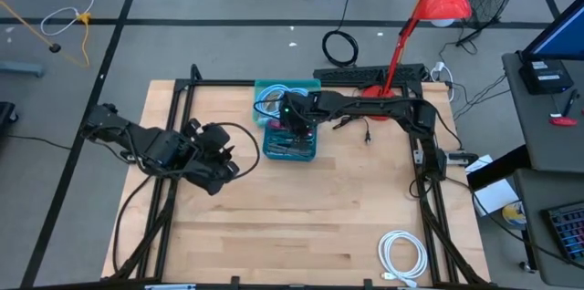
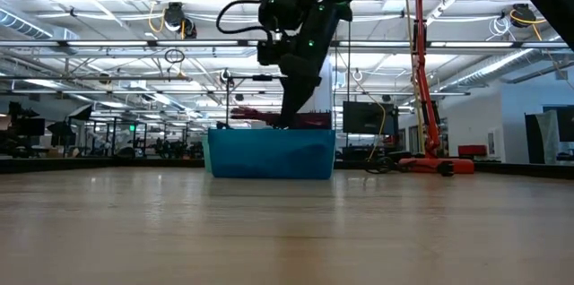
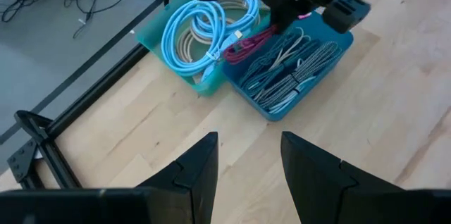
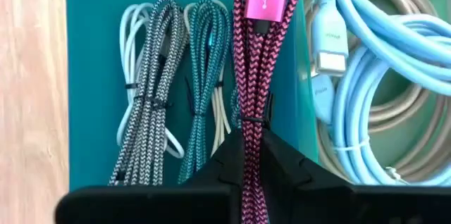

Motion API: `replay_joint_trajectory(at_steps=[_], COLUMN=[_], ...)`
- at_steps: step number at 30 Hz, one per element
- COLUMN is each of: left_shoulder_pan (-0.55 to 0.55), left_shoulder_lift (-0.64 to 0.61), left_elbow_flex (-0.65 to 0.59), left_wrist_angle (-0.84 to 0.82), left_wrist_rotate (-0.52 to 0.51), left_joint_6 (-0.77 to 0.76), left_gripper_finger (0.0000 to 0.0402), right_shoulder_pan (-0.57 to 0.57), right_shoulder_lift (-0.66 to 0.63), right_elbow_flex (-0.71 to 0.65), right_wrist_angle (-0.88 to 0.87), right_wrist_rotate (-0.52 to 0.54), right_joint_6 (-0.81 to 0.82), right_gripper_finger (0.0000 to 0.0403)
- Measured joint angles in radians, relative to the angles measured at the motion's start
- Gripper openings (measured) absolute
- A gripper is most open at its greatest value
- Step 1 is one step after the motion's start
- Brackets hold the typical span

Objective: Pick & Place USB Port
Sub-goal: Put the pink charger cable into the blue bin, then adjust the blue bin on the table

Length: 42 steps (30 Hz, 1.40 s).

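The pale wooden worktop (image 1: 301, 208) carries a blue plastic bin (image 1: 290, 147) near its far edge, with a teal tray (image 3: 158, 41) of coiled light-blue cables (image 3: 204, 27) touching its side. The right gripper (image 4: 254, 155) is just above the bin, its fingers closed on a bundled pink-and-black braided USB cable (image 4: 255, 76) held above the grey and teal braided cables (image 4: 176, 90). The left gripper (image 3: 248, 155) hangs above bare wood near the bin, fingers narrowly parted and holding nothing.

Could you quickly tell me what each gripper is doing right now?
Left gripper: open, empty, held above the table short of the blue bin.
Right gripper: shut on the pink braided cable over the bin.
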Motion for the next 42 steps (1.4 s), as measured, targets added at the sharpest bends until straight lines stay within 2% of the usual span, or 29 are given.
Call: replay_joint_trajectory(at_steps=[10, 18, 21, 26, 30, 36, 39, 42], left_shoulder_pan=[-0.011, -0.011, -0.011, -0.011, -0.011, -0.011, -0.011, -0.011], left_shoulder_lift=[0.0, 0.0, 0.0, 0.0, 0.0, 0.0, 0.0, 0.0], left_elbow_flex=[0.0, 0.0, 0.0, 0.0, 0.0, 0.0, 0.0, 0.0], left_wrist_angle=[0.001, 0.001, 0.002, 0.002, 0.002, 0.003, 0.003, 0.002], left_wrist_rotate=[-0.014, -0.015, -0.015, -0.015, -0.015, -0.023, -0.024, -0.025], left_joint_6=[-0.022, -0.024, -0.027, -0.03, -0.03, -0.025, -0.014, -0.011], left_gripper_finger=[0.0159, 0.0159, 0.0159, 0.0159, 0.0159, 0.0159, 0.0159, 0.0159], right_shoulder_pan=[0.007, 0.015, 0.014, 0.02, 0.032, 0.054, 0.07, 0.092], right_shoulder_lift=[0.0, 0.0, 0.0, 0.0, -0.016, -0.112, -0.196, -0.283], right_elbow_flex=[-0.126, -0.134, -0.134, -0.134, -0.135, -0.135, -0.135, -0.134], right_wrist_angle=[0.034, 0.052, 0.053, 0.04, 0.046, 0.12, 0.149, 0.141], right_wrist_rotate=[0.001, 0.003, 0.009, 0.134, 0.157, 0.156, 0.151, 0.092], right_joint_6=[0.026, 0.025, 0.027, 0.045, 0.046, 0.09, 0.133, 0.206], right_gripper_finger=[0.0015, 0.002, 0.0039, 0.0091, 0.0129, 0.016, 0.0161, 0.0153])
